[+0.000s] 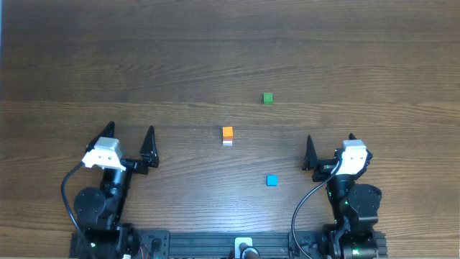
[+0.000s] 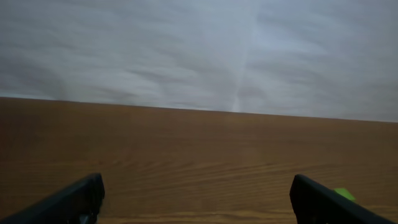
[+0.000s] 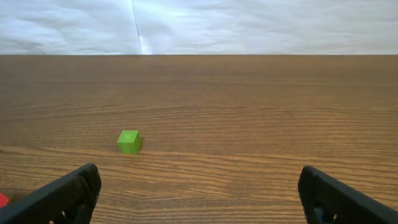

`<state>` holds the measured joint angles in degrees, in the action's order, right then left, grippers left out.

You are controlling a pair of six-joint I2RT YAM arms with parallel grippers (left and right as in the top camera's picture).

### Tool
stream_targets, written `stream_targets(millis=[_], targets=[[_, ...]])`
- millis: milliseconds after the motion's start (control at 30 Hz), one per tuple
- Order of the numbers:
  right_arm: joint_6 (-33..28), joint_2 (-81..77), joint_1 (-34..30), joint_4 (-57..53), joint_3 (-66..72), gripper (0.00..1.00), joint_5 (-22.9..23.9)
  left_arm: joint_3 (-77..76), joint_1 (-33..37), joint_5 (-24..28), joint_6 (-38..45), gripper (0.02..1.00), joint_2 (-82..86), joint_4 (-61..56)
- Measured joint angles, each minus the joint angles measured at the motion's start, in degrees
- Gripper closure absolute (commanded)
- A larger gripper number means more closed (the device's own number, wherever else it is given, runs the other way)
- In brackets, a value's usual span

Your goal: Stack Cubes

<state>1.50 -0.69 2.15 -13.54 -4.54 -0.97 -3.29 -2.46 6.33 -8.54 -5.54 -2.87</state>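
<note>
Top view: wood worktop (image 1: 180, 65) with four cubes on it. The green cube (image 1: 268, 98) is farthest from the arm bases, right of centre. The orange cube (image 1: 228, 132) is near the middle, and the white cube (image 1: 228, 142) touches it on the base side. Stacked or side by side, can't tell from this angle. The blue cube (image 1: 272, 180) is nearest the bases, alone, well apart from the other three and closer to the right arm. The left pincer (image 1: 129, 142) is at the left and the right pincer (image 1: 330, 150) at the right, each near its own base. Both have their fingers spread wide and hold nothing. Both are well apart from every cube.

Left wrist view: the left pincer's fingers (image 2: 71, 202) are apart, with bare wood in the gap. A corner of the green cube shows beside one finger; the rest of it is hidden behind that finger. The worktop runs out to a pale wall (image 2: 186, 50).

Right wrist view: the right pincer's fingers are apart, with wood in the gap. The green cube sits ahead, flat on the worktop, turned a little. It is offset toward one finger's side and well apart from the pincer. A red-orange speck (image 3: 2, 200) shows at the picture edge next to one finger, too little of it to say what it is. The pale wall is behind here too.
</note>
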Motion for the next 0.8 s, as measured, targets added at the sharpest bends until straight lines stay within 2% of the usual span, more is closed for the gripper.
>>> stream_targets(millis=[300, 800], targets=[[0.0, 0.0, 0.0, 0.0, 0.0, 0.009, 0.0, 2.58, 1.99, 1.22, 0.2, 0.02, 4.33, 6.49], [0.0, 0.0, 0.0, 0.0, 0.0, 0.007, 0.0, 2.64, 2.6, 1.25, 0.2, 0.018, 4.7, 6.54]])
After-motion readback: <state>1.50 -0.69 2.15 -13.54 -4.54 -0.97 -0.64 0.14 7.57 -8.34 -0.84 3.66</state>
